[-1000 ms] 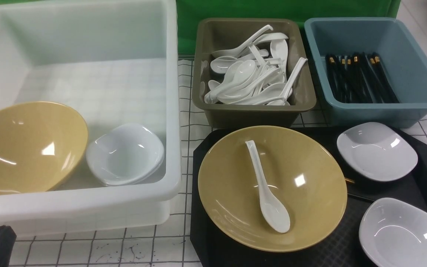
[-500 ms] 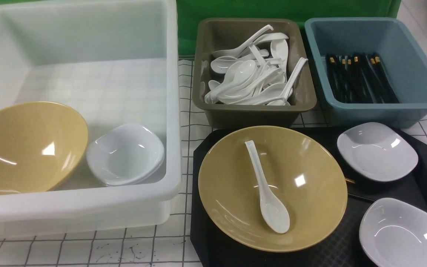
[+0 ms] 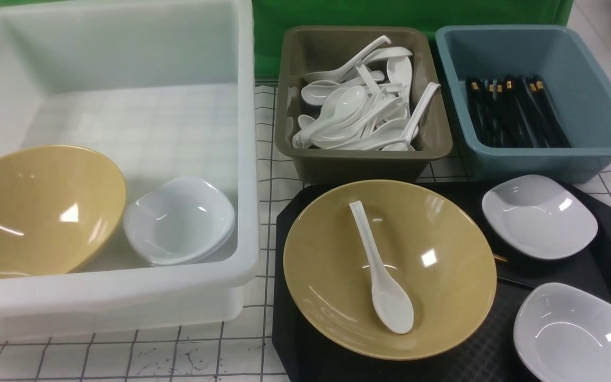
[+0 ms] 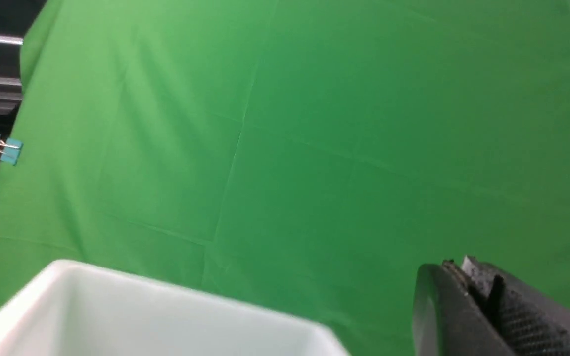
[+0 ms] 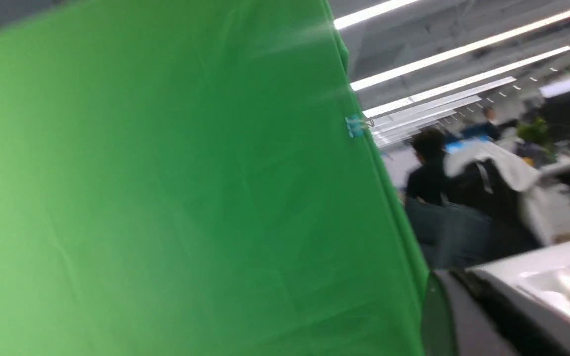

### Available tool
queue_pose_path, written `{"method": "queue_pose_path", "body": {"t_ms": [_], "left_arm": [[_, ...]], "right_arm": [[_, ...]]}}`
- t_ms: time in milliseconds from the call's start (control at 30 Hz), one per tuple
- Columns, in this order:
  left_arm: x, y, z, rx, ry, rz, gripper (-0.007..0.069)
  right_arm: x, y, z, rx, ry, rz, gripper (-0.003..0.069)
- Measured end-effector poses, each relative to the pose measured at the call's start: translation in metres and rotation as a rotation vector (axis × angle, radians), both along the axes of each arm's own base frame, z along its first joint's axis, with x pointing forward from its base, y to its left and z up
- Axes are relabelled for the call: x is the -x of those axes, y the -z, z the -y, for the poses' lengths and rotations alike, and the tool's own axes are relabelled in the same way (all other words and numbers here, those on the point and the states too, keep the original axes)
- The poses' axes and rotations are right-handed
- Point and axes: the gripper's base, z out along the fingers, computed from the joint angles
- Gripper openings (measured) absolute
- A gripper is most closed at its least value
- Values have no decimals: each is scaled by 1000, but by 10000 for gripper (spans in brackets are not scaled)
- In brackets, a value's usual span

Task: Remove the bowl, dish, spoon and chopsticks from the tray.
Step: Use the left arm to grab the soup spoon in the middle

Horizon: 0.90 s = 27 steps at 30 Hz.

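this is an office with desks (image 5: 569, 160) and strip lights (image 5: 463, 47)

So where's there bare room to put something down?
In the white tub, the far half behind its yellow bowl and stacked dishes is bare. So is the table strip before that tub. Crowded: the tray, and the olive tub heaped with spoons.

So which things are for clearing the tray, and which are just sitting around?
For the job: tray, yellow bowl on it, spoon inside, far white dish, near white dish, chopsticks (mostly hidden by the bowl), and the white, olive and blue tubs they go in.
Just sitting around: second bowl and stacked dishes in the white tub, spoons in the olive tub, black sticks in the blue tub.
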Motion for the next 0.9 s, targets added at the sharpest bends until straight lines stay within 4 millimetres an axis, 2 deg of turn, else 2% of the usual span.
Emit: {"method": "queue_pose_path", "body": {"t_ms": [67, 100, 167, 233, 267, 300, 333, 367, 433, 500, 600, 667, 733, 767, 833, 900], "left_arm": [[-11, -16, 0, -19, -3, -80, -12], [-19, -29, 0, -27, -3, -137, -12], [-41, -40, 1, -28, 3, -272, -12], [-68, -46, 3, -18, 32, -470, -12], [-76, -45, 5, -28, 49, -555, -12], [-78, -46, 5, -30, 52, -557, -12], [-84, -48, 6, -44, 71, -618, -12], [-103, -45, 13, -97, 156, -776, -12], [-111, -45, 19, -124, 227, -857, -12], [-137, -44, 38, -155, 482, -996, -12], [-156, -46, 54, -158, 693, -1017, -12], [-170, -50, 67, -181, 798, -1000, -12], [-177, -51, 75, -204, 832, -995, -11], [-187, -51, 96, -266, 893, -1005, -10], [-192, -47, 117, -327, 933, -1042, -10], [-199, -41, 151, -453, 965, -1090, -10]], "right_arm": [[-12, -17, 1, 23, 14, -87, 37], [-18, -21, 2, 40, 22, -144, 37], [-31, -27, 3, 85, 36, -254, 37], [-52, -20, 6, 193, 47, -474, 37], [-59, -13, 6, 232, 37, -557, 37], [-61, -13, 5, 231, 34, -563, 37], [-66, -6, 5, 264, 18, -640, 37], [-76, 7, 2, 308, -35, -765, 37], [-82, 17, -3, 332, -95, -858, 37], [-91, 39, -18, 447, -299, -1051, 37], [-94, 55, -34, 518, -505, -1179, 37], [-96, 62, -41, 549, -589, -1225, 37], [-98, 65, -44, 561, -616, -1239, 37], [-102, 66, -47, 572, -633, -1243, 37], [-105, 68, -48, 568, -632, -1238, 37], [-109, 67, -48, 566, -617, -1215, 37]]}}
